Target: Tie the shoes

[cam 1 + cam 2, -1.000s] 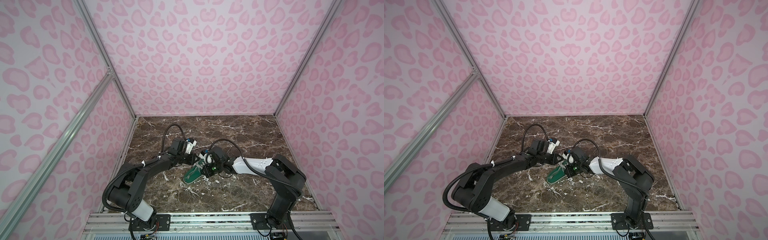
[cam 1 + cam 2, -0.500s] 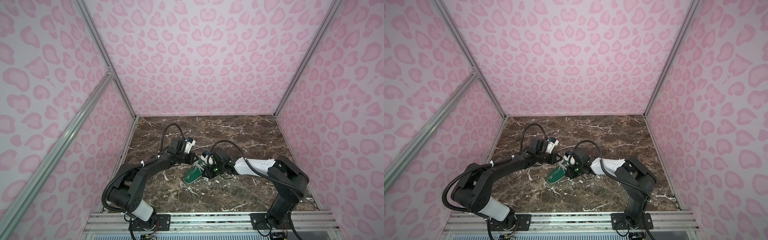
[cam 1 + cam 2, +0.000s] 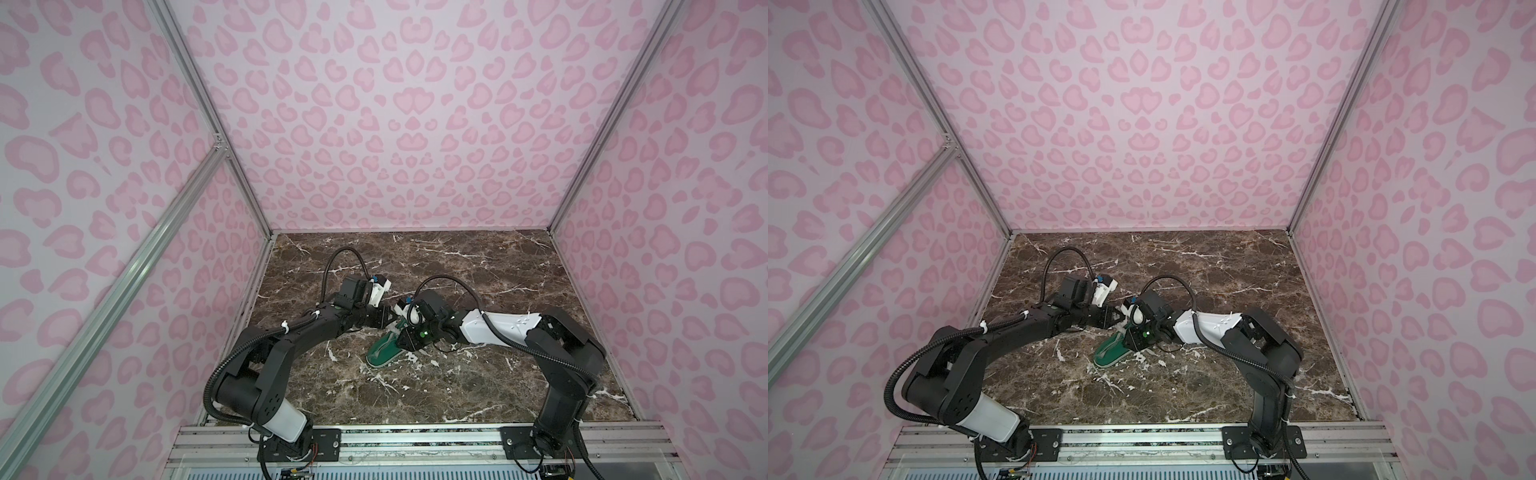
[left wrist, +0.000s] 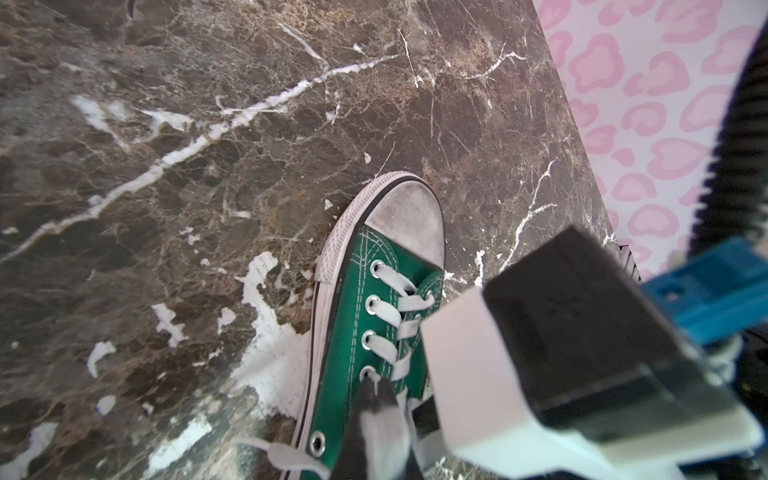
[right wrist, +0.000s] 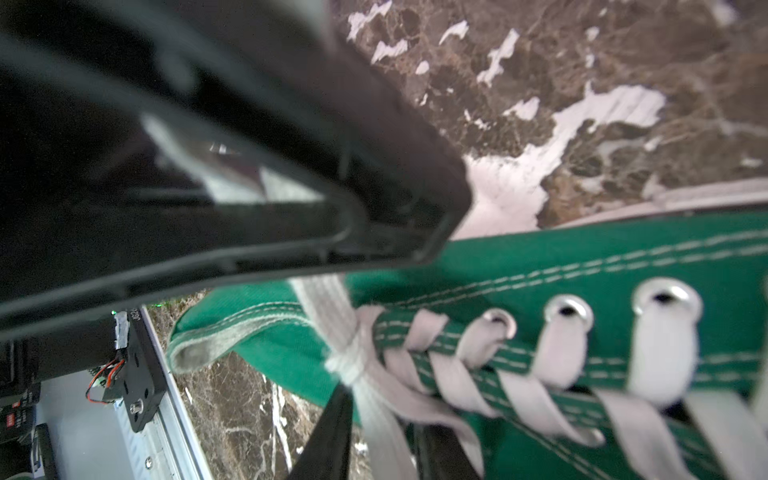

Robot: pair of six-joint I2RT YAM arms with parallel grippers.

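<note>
Right wrist view: found the right gripper (image 5: 382, 449) with jaws part-way apart, clamped tight only a second before, a white lace (image 5: 386, 415) running between them from a small tight knot (image 5: 349, 365). Could not tell through the blur: pads perhaps brushing that lace, perhaps clear of it. Read this as a let-go after cinching, with the first crossing pulled snug and the bow not yet made.

Saw the left gripper (image 4: 378, 411) closed, apparently pinching the other strand just beyond the knot. Found the green sneaker (image 3: 384, 353) lying on the marble tabletop (image 3: 457, 395) directly beneath both sets of jaws, tongue end under them, toe pointing away from them.

Noted flat, limp woven lacing criss-crossed through round metal eyelets (image 5: 665, 299). Noted stiff green canvas with double white stitching, a scuffed, domed rubber toe cap (image 4: 405, 220), and a ribbed white sole edge. Underneath, hard glossy brown stone with white veins.
</note>
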